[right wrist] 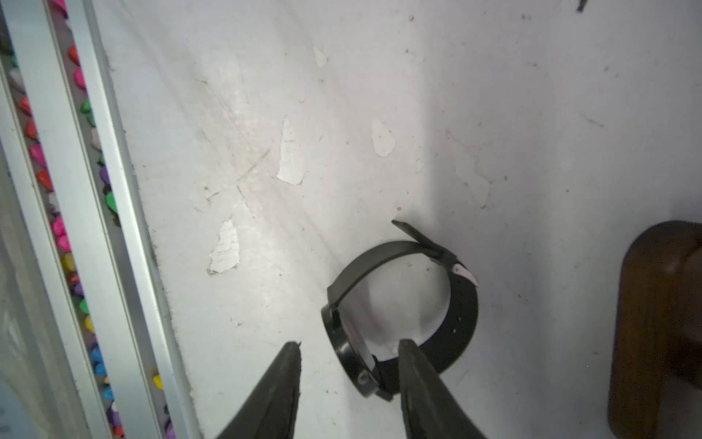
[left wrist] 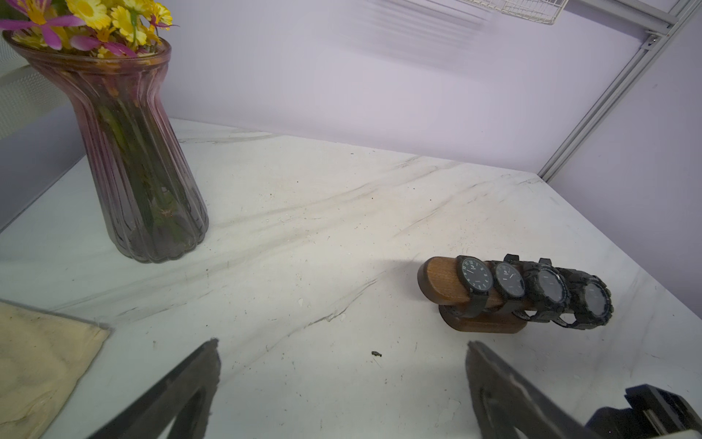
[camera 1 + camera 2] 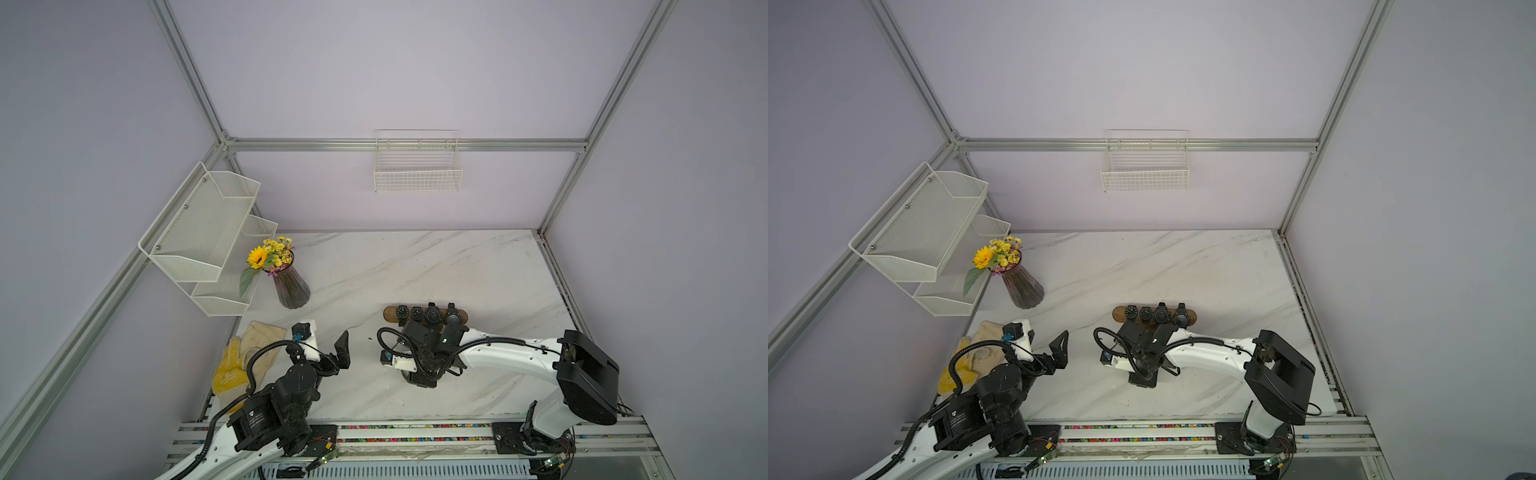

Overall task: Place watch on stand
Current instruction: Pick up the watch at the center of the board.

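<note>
A black watch [image 1: 461, 315] with its strap buckled into a loop stands on edge on the white marble table [image 1: 380, 76]. My right gripper [image 1: 350, 343] is open around its case. One finger reaches inside the strap loop and the other stands outside, with a gap still showing to the case. The stand [image 3: 388, 312] [image 3: 1119, 312], a dark brown wooden bar on an oval base [image 2: 440, 277], sits just behind my right wrist and carries several black watches. My left gripper [image 2: 342, 344] [image 3: 340, 353] hangs wide open over bare table, holding nothing.
A purple glass vase of yellow flowers [image 3: 291, 286] stands at the left. A yellow glove and beige cloth [image 3: 245, 357] lie near the left arm. White mesh shelves [image 3: 208, 232] and a wire basket [image 3: 417, 166] hang on the walls. An aluminium rail [image 1: 95, 190] borders the front edge.
</note>
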